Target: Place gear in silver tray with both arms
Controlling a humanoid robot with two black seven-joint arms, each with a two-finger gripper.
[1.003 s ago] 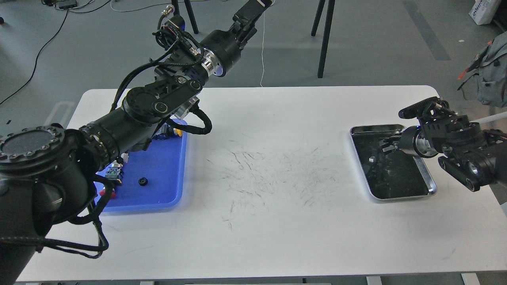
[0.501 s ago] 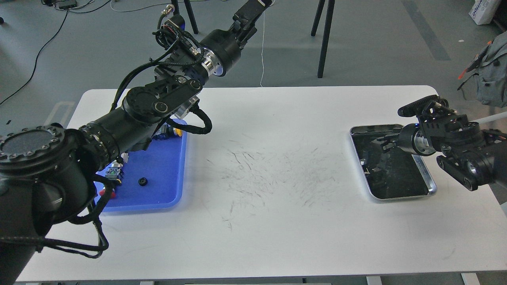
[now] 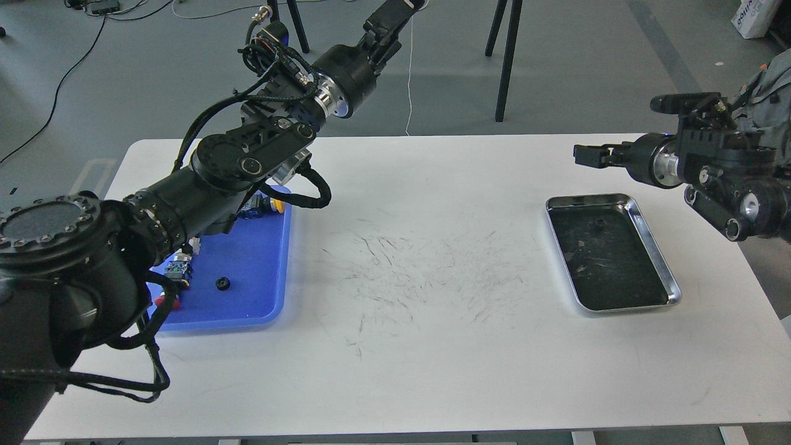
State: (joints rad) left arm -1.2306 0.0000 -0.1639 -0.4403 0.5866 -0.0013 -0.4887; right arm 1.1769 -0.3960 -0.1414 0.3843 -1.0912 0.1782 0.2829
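The silver tray point(image 3: 670, 290) lies on the right of the white table. A small black gear point(image 3: 597, 224) lies on its dark floor near the far end. A second small black gear point(image 3: 222, 283) lies in the blue plastic tray point(image 3: 272, 272) at the left. My right gripper point(image 3: 583, 155) is raised above the table behind the silver tray, pointing left; its fingers look apart and hold nothing. My left arm reaches far up and back over the blue tray; its gripper point(image 3: 397, 11) is at the top edge, dark, and its fingers cannot be told apart.
The blue tray also holds several small parts point(image 3: 176, 269), partly hidden under my left arm. Black stand legs point(image 3: 508, 62) and cables are on the floor behind the table. A grey bag point(image 3: 769, 80) is at the far right.
My right gripper has lifted out of the silver tray and moved up and back. A small gear now shows on the tray floor. The left arm has hardly moved.
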